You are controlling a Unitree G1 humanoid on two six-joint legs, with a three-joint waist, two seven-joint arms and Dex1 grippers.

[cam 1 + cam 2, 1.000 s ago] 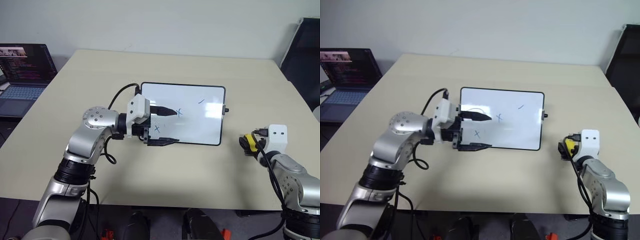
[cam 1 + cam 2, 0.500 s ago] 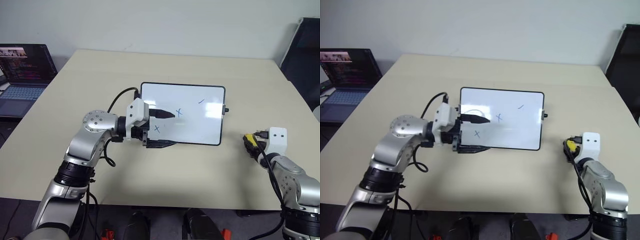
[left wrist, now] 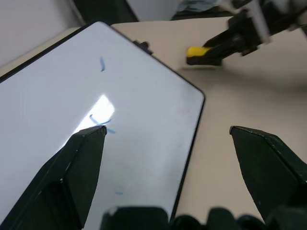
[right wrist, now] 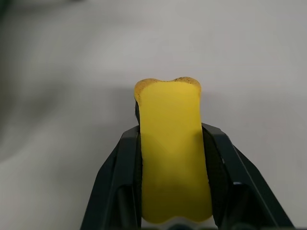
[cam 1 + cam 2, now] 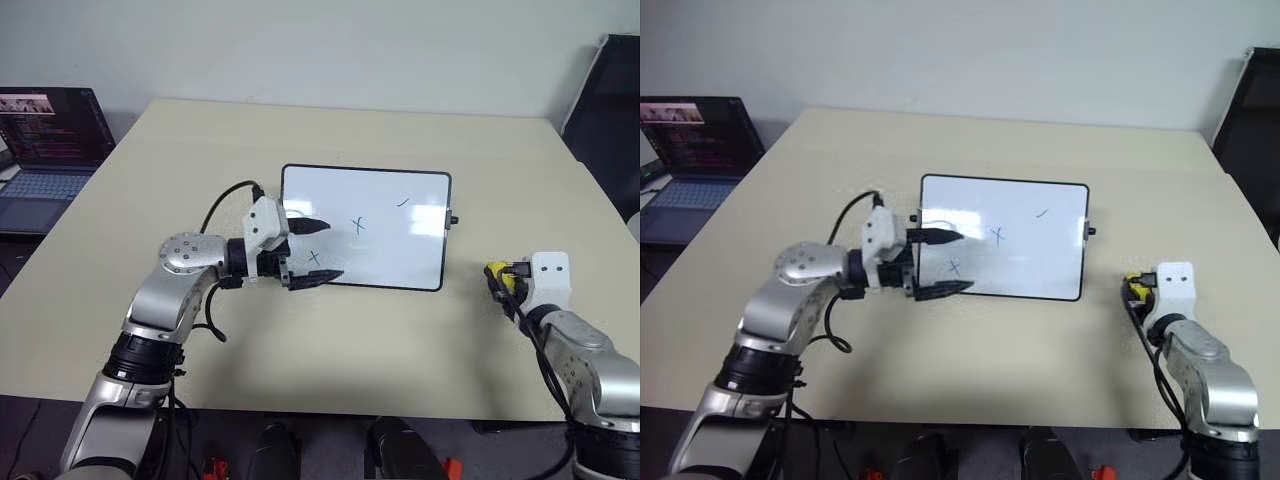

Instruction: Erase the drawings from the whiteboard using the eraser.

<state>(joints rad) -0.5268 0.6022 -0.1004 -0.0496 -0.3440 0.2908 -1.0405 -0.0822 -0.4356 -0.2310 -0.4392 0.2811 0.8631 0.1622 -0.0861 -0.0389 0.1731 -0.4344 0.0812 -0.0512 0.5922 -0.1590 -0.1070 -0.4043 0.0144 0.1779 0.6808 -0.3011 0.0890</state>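
Small glossy white whiteboard [image 5: 366, 226] with a thin dark frame lies flat at the centre of the beige table [image 5: 330, 340]; thin blue marker drawings [image 5: 358, 225] — two x marks and a short tick — are on its surface. Left gripper [image 5: 316, 252] reaches in level over the board's near left corner, fingers spread wide, holding nothing. Right gripper [image 4: 170, 158], well right of the board, is clamped on the small yellow oblong eraser [image 4: 171, 152] — both fingers press its sides.
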